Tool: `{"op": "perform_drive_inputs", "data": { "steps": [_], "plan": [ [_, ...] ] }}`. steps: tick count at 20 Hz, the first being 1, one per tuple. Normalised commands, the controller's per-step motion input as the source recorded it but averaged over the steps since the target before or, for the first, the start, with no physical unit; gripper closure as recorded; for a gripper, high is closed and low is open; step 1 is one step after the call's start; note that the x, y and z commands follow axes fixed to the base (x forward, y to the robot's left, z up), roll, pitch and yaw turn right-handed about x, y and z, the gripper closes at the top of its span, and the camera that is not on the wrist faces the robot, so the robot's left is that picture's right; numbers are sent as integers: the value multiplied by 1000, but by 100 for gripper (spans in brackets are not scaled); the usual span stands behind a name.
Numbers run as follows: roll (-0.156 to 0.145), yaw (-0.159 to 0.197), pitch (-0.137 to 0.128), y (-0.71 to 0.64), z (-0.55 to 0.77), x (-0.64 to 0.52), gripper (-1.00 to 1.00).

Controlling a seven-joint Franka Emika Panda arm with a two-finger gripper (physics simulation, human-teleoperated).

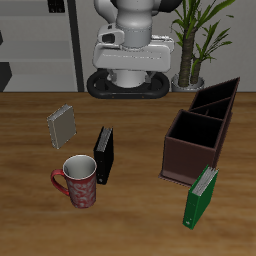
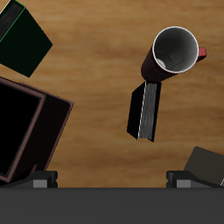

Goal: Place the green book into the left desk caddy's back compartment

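Worktop (image 1: 30,150) of brown wood fills the exterior view, with the robot's white arm (image 1: 130,45) raised at the back. The green book (image 1: 200,196) stands upright near the front edge, just in front of the desk caddy on the right, a dark brown box. The caddy's back compartment (image 1: 218,97) lies at its far end, away from the book. A black book (image 1: 103,156) stands beside a red mug (image 1: 78,181), and a grey book (image 1: 62,125) stands farther back.

From the wrist camera, the green book (image 2: 22,39) appears as a dark slab with a green edge, apart from the caddy (image 2: 31,127). The mug (image 2: 173,51) and black book (image 2: 145,111) sit close together; the grey book (image 2: 206,164) is partly hidden. The jaws hold nothing; both finger pads show, far apart, so they stand wide open.
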Motion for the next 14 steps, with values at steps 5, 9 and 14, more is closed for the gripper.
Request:
{"op": "perform_drive_inputs", "data": {
  "steps": [5,9,14],
  "plan": [
    [3,-21,-16,292,122,208,-100],
    [-6,4,-40,263,122,168,-100],
    [15,-12,-17,375,76,275,-100]
  ]
}}
